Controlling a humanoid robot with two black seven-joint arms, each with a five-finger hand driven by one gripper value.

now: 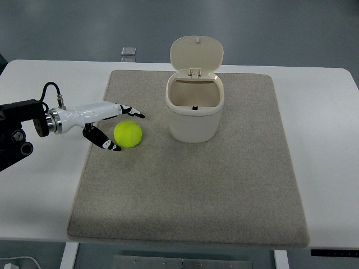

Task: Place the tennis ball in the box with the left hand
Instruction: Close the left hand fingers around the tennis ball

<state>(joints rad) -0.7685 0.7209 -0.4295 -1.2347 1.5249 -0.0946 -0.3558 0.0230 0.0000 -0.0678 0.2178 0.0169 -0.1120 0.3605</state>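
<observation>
A yellow-green tennis ball (128, 134) lies on the grey mat (224, 190), left of the box. The box is a cream bin (193, 109) with its hinged lid flipped up and back, so its top is open. My left hand (124, 128) comes in from the left edge. Its fingers are spread: the upper fingers (130, 111) reach over past the ball's top right and the thumb (105, 142) sits at the ball's lower left. The hand is around the ball's left side but has not closed on it. The right arm is not in view.
The mat lies on a white table (39, 185). A small grey object (128, 52) sits at the table's far edge, behind the mat.
</observation>
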